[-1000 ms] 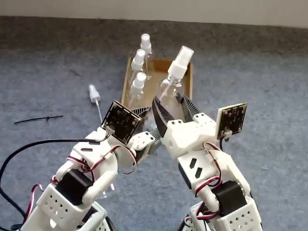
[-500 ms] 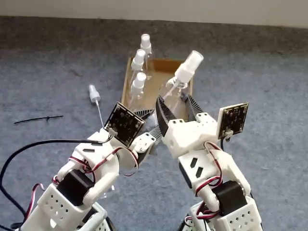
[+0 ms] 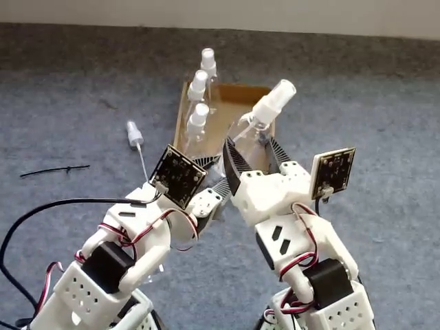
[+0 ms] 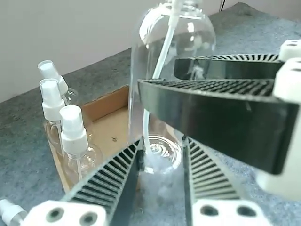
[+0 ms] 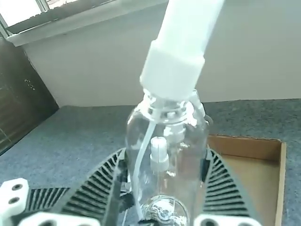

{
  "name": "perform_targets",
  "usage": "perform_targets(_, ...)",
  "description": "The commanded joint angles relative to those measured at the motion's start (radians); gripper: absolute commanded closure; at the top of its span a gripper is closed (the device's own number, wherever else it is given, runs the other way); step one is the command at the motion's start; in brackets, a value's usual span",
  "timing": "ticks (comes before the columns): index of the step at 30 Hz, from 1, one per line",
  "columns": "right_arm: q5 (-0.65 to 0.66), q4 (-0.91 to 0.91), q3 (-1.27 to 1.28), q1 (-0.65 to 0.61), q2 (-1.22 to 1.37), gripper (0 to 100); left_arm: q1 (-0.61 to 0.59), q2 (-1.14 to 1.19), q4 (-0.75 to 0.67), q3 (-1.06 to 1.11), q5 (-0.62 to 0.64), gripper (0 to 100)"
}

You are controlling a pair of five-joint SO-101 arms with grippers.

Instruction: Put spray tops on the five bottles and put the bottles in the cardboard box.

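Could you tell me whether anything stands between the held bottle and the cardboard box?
Nothing visible does: the bottle in the right gripper is held by the cardboard box's bare side; three bottles stand along the other.

Grey carpet (image 3: pixel 385 103) below a pale wall (image 3: pixel 220 10).
The wall spans the high view's top edge; a bright window (image 5: pixel 19 9) sits upper left in the right wrist view.

High view overhead, wrist views close, sharing bottle (image 4: pixel 188 42)
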Motion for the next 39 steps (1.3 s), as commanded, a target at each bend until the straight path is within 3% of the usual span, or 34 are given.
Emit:
perform_targets(1,-0.002,0.013,-0.018,-0.015,-0.019,86.1,-0.015,-0.013,-0.020,-0.005,0.002,84)
perform_targets(5,0.023,0.042,-0.019,-0.015,-0.019,94.0,-0.015,-0.004,-0.021,-0.007,0.002,73)
perform_targets(12,0.068,0.045,-0.019,-0.019,-0.019,99.2,-0.018,-0.001,-0.109,0.028,-0.017,72)
perform_targets(18,0.069,0.110,-0.073,-0.016,-0.019,99.5,-0.018,0.001,-0.201,0.087,-0.061,80)
perform_targets(24,0.069,0.120,-0.097,-0.019,-0.019,99.5,-0.016,0.001,-0.201,0.099,-0.061,79)
perform_targets(31,0.063,0.122,-0.099,-0.016,-0.019,99.5,0.001,-0.001,-0.206,0.163,-0.063,90)
perform_targets(39,0.064,0.120,-0.093,-0.016,-0.015,99.5,0.081,-0.010,-0.207,0.216,-0.115,95)
